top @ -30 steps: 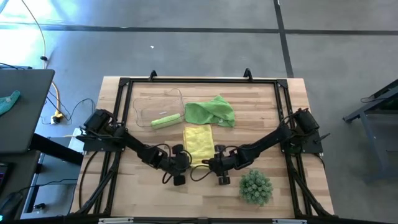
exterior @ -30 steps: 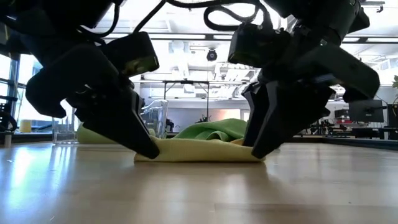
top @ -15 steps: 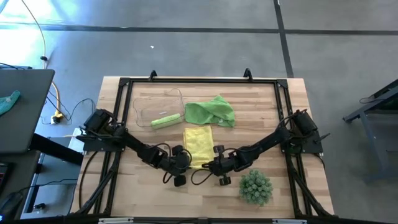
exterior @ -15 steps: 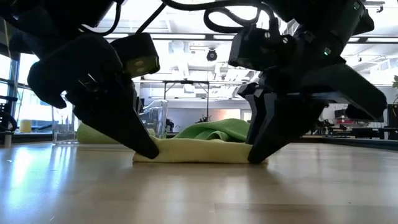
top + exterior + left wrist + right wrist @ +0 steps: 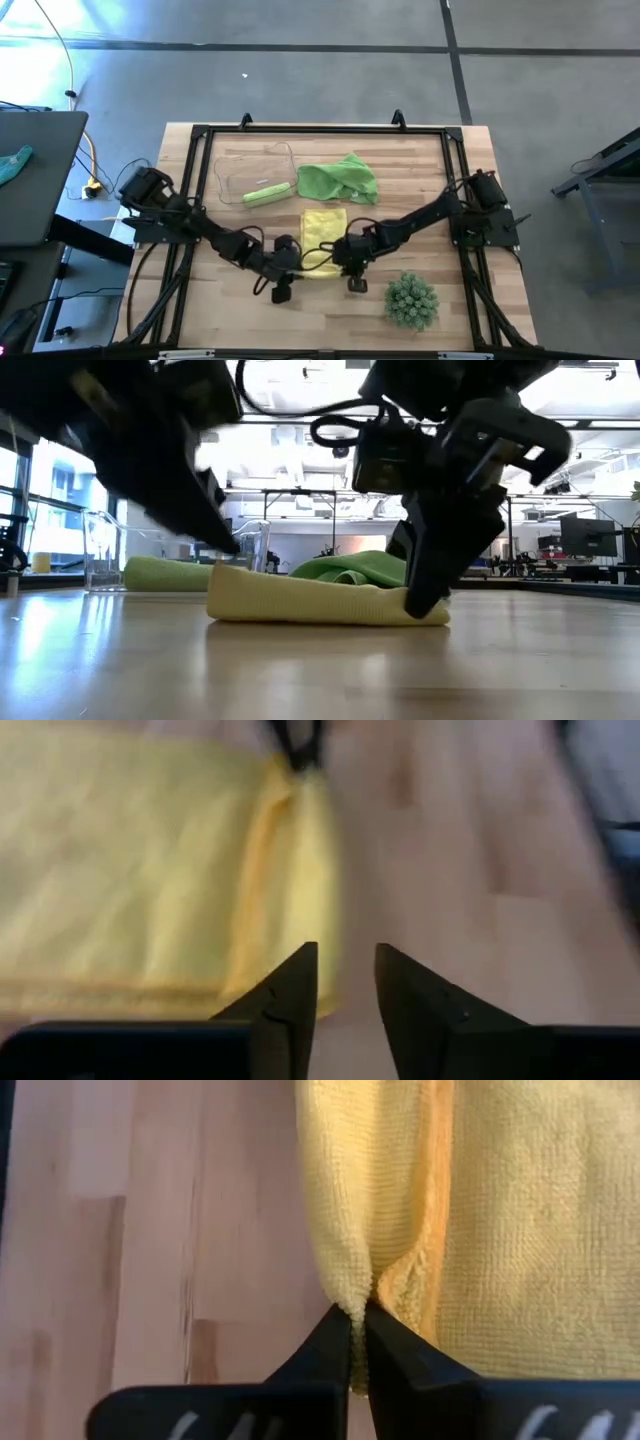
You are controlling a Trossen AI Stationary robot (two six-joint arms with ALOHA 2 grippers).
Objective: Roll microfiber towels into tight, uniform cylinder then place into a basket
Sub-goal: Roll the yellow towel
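Observation:
The yellow microfiber towel lies flat on the wooden table, with its near edge doubled over into a thick band. My right gripper is shut on the band's right end. My left gripper hovers open just off the towel's near left corner, blurred in the low view, and touches nothing. Farther back, a rolled lime green towel lies at the near edge of the clear basket, and a crumpled lime green towel lies on the table. My right gripper pinches a fold of the yellow towel between its two fingertips, at the right end of the doubled near edge. The fingers slant down from above. The fold puckers at the fingertips, and the rest of the towel lies on the table.
A spiky green ball-shaped plant stands at the near right, close to my right arm. A black frame runs around the table. Bare wood lies in front of the towel toward the near edge.
My right gripper has shut on the towel's near right corner. My left gripper has opened, let go of the near left corner and risen toward the left.

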